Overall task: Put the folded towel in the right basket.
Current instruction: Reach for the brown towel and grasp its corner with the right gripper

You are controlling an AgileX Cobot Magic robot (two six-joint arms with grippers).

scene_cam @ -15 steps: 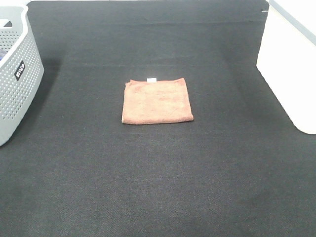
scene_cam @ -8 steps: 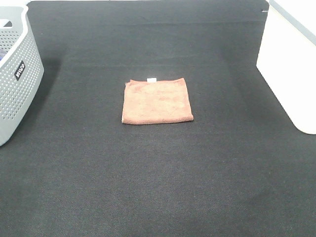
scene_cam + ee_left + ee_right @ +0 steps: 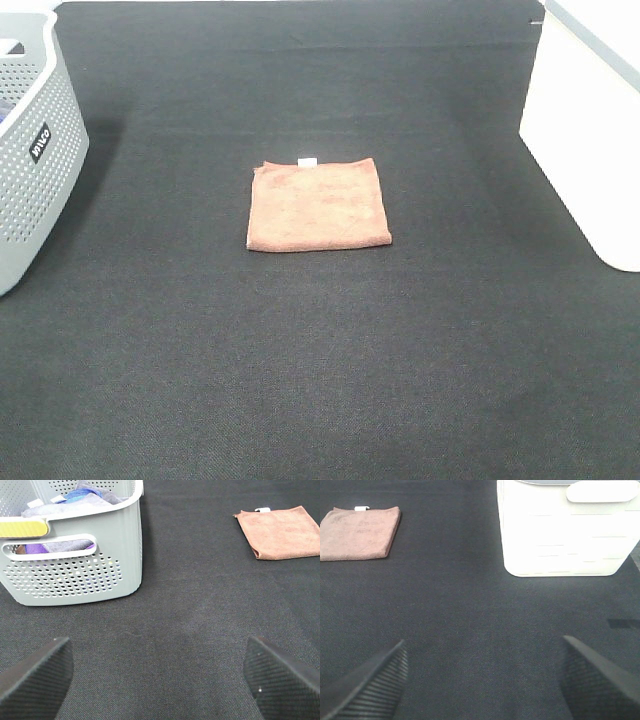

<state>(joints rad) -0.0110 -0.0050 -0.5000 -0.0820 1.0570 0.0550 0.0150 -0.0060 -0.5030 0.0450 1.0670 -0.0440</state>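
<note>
**Exterior high:** I log no change from half a second ago. The folded towel (image 3: 318, 204) lies flat at mid-mat with its white tag on the far edge. The grey perforated basket (image 3: 35, 170) sits at the left edge and the right basket (image 3: 585, 150) at the right edge, both well apart from the towel. Bare black mat (image 3: 320, 380) surrounds the towel on all sides.

**Left wrist:** The left gripper (image 3: 157, 650) is over bare mat, fingers spread wide, gripping nothing. The grey perforated basket is near, with cloths inside.

**Right wrist:** The right gripper (image 3: 483, 650) has its fingers spread wide too, gripping nothing. The folded towel and right basket are both ahead, with open mat between them.
</note>
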